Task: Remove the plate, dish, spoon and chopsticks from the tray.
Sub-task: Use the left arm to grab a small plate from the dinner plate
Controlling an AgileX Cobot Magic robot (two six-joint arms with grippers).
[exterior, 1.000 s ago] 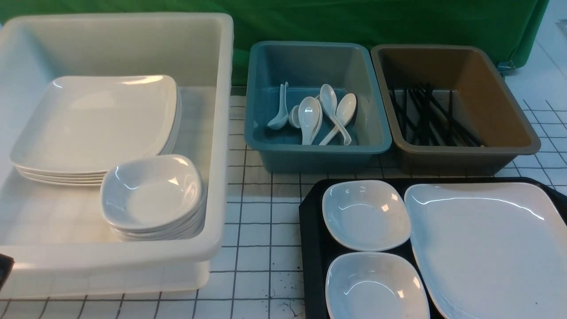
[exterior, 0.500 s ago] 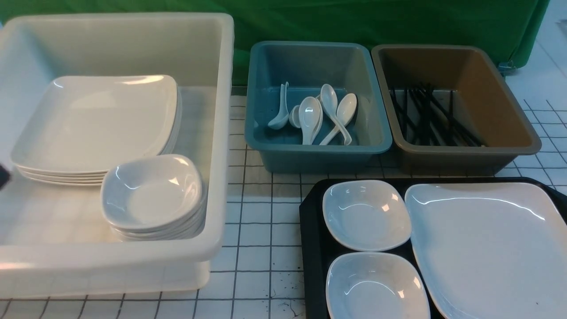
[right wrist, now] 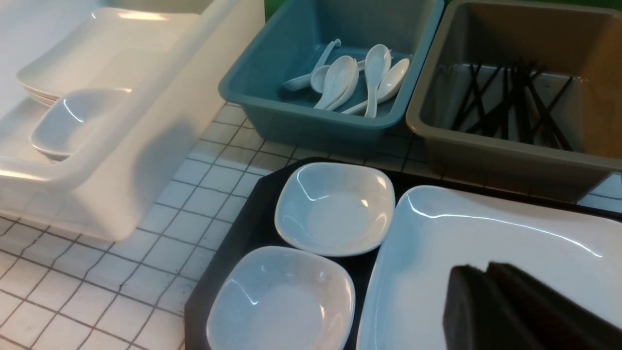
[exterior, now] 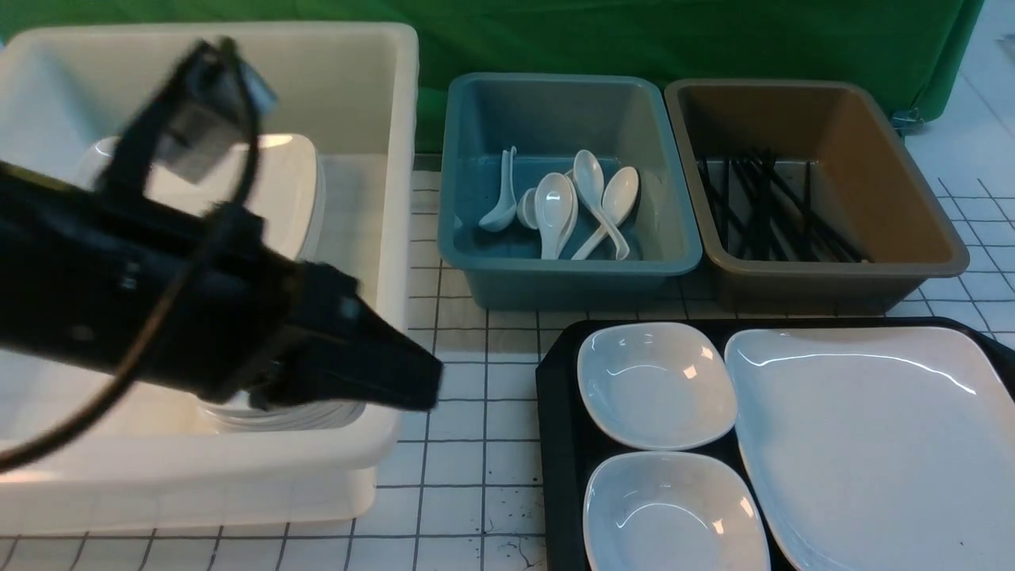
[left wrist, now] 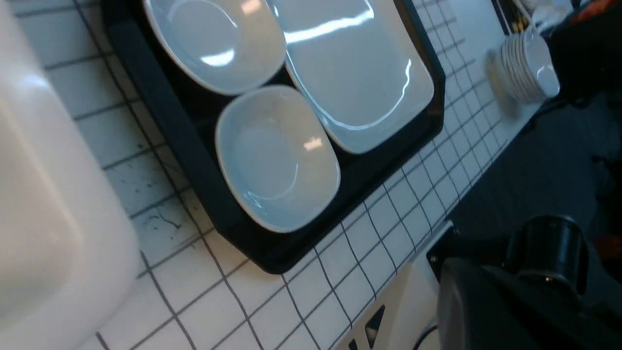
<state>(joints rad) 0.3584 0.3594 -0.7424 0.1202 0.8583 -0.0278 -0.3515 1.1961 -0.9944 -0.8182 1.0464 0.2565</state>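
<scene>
Plate (exterior: 880,444): on the tray (exterior: 564,492), lower right of the front frame, its right side cut off there
Dishes: two, the far dish (exterior: 656,385) and the near dish (exterior: 674,515), on the tray beside the plate, lower middle to lower right
Spoons (exterior: 553,210): in the blue tub (exterior: 555,285), upper middle
Chopsticks (exterior: 765,210): in the brown tub (exterior: 825,295), upper right
Left gripper (exterior: 434,385): shut, empty, fingertips just past the white bin's (exterior: 403,159) right rim, mid-frame
Right gripper (right wrist: 488,272): fingers together, holding nothing, seen against the plate in the right wrist view; outside the front frame
Edges: far dish close against both near dish and plate; tubs side by side behind the tray
Open room: strip of gridded tabletop (exterior: 452,476) between bin and tray, lower middle
Front view: left arm (exterior: 158,293) hides much of the stacked plates and bowls
Right wrist view only: top bowl (right wrist: 77,119) of that stack
Left wrist view only: tray's near edge, and a separate bowl stack (left wrist: 527,65) beyond the tray
</scene>
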